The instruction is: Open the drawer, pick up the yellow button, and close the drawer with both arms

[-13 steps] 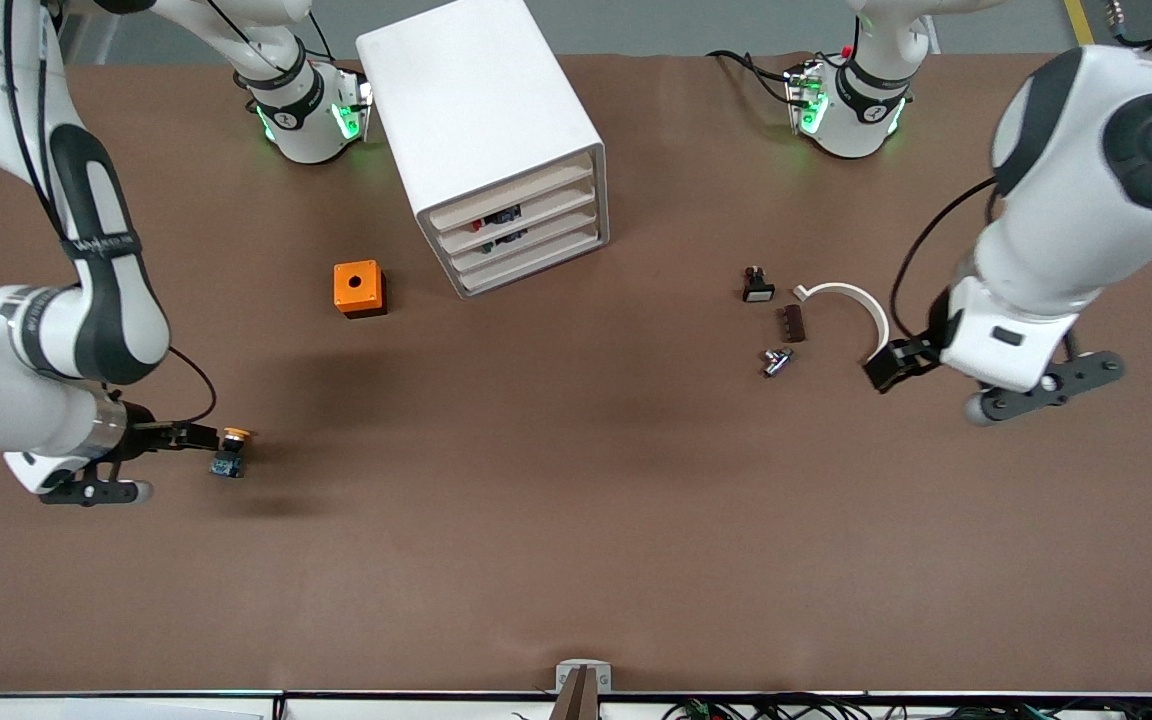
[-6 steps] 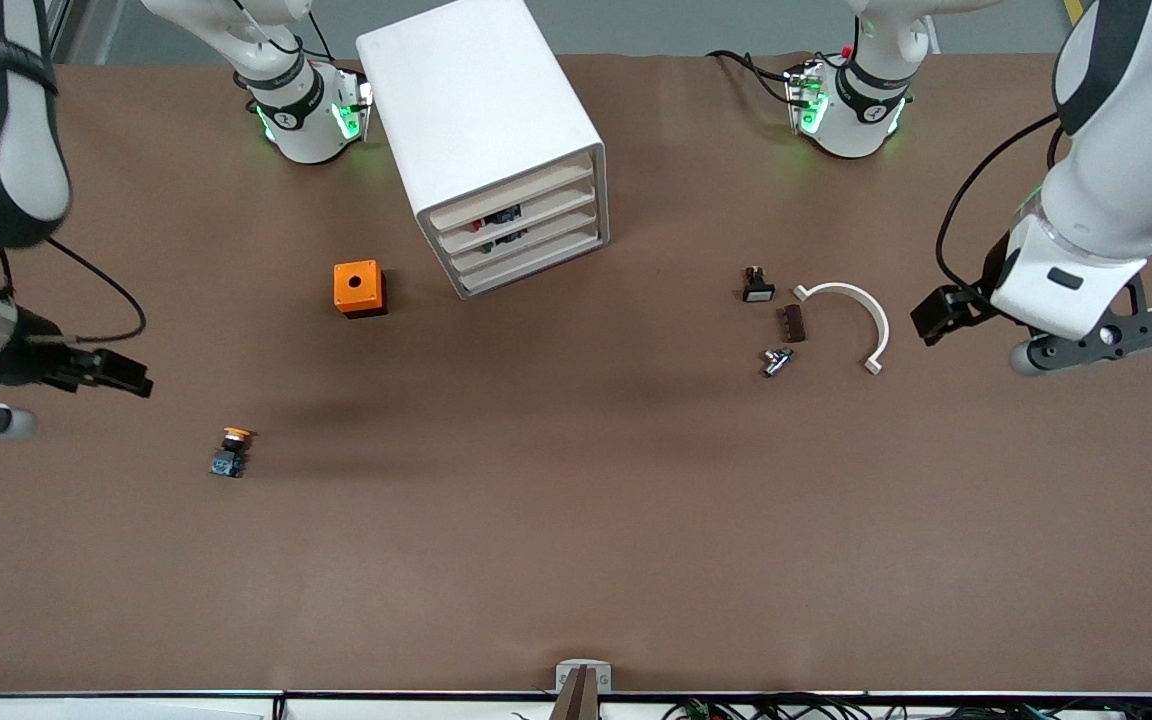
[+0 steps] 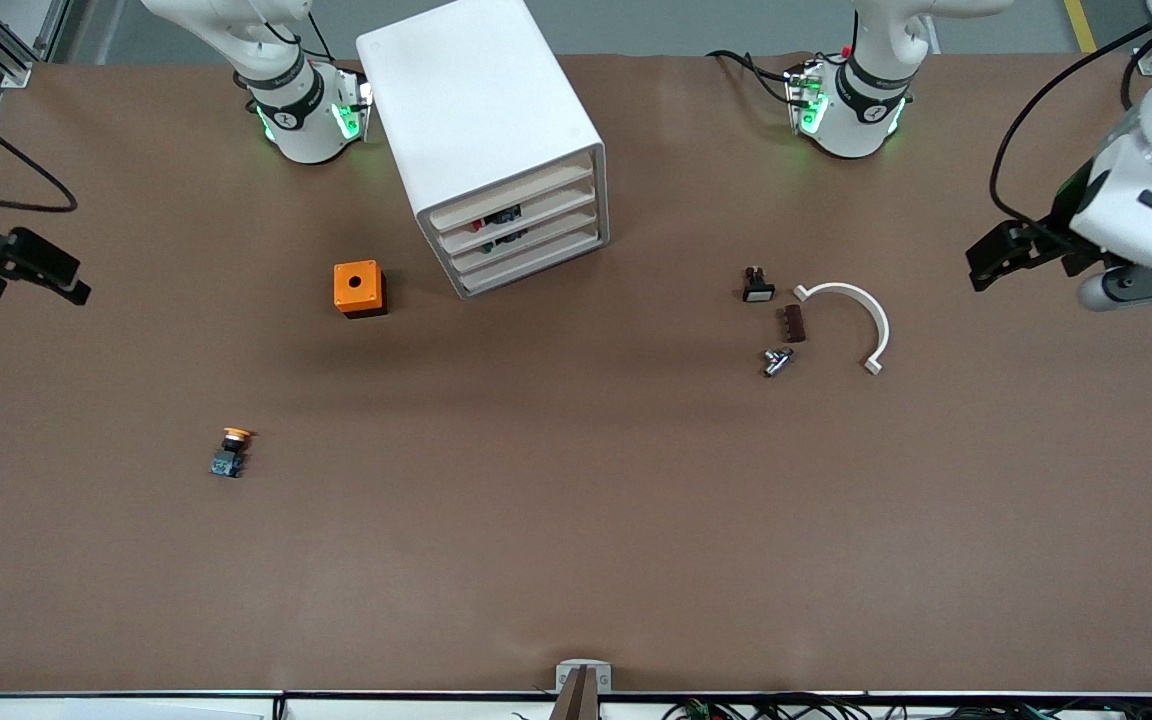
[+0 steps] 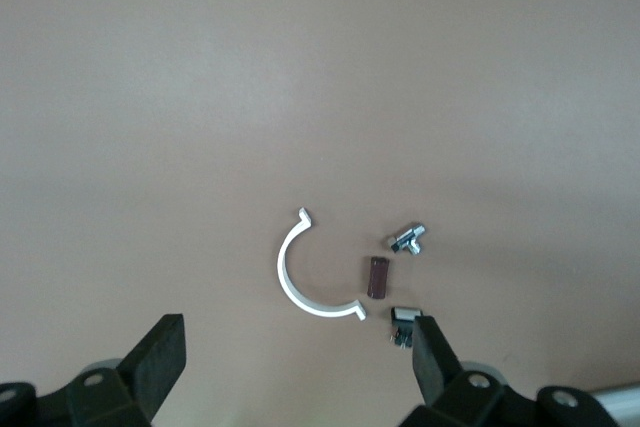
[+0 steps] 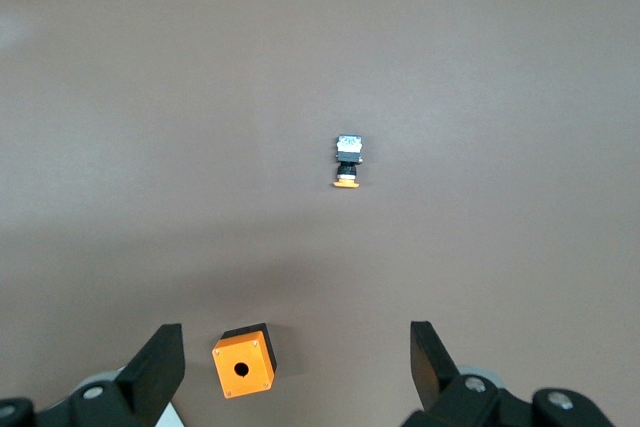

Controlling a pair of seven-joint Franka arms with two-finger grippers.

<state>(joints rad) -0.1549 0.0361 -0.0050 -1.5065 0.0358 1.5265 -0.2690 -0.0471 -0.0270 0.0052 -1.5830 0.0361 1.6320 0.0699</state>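
The white cabinet (image 3: 481, 120) stands near the robots' bases, and its top drawer (image 3: 508, 197) sits pushed in, level with the three below. The button (image 3: 230, 452) lies on its side on the brown table, nearer the front camera than the orange cube (image 3: 359, 288). It also shows in the right wrist view (image 5: 348, 161). My right gripper (image 3: 61, 275) is open and empty, high over the table's edge at the right arm's end (image 5: 295, 352). My left gripper (image 3: 986, 262) is open and empty, high over the left arm's end (image 4: 295, 347).
Small parts lie toward the left arm's end: a white arc (image 3: 861, 315), a brown piece (image 3: 793, 322), a metal piece (image 3: 776, 361) and a black switch with a white face (image 3: 757, 285). The arc (image 4: 300, 282) also shows in the left wrist view. The orange cube (image 5: 243, 360) shows in the right wrist view.
My right gripper has drawn up and away from the button, which stays on the table. My left gripper has drawn away from the white arc toward its end of the table.
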